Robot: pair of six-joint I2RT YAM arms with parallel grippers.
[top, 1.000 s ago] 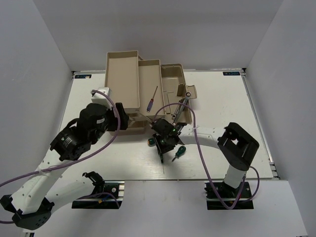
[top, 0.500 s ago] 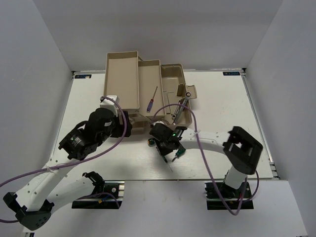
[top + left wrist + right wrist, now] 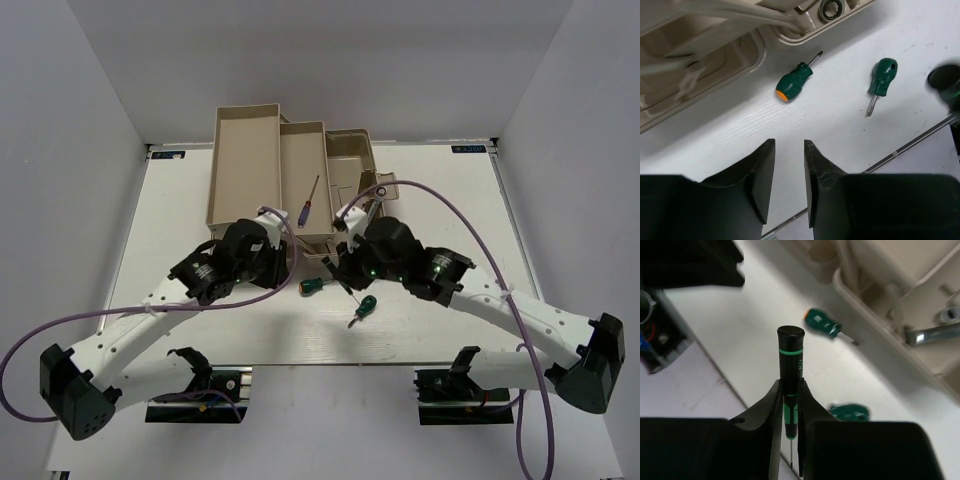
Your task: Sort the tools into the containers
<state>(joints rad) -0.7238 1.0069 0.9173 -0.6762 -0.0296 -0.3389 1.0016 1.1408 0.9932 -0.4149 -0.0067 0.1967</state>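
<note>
White table [image 3: 450,220] scene: the right claw [image 3: 790,405] has just lifted a thin black-and-green screwdriver [image 3: 790,357], ready for the toolbox [image 3: 245,160], while the left claw [image 3: 790,145] has gone narrow, empty.

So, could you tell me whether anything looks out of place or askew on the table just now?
An orange-capped green screwdriver and a second green screwdriver lie loose on the table, pointing different ways, outside the toolbox. A slim screwdriver is clamped between the right fingers. Nothing looks damaged.
</note>
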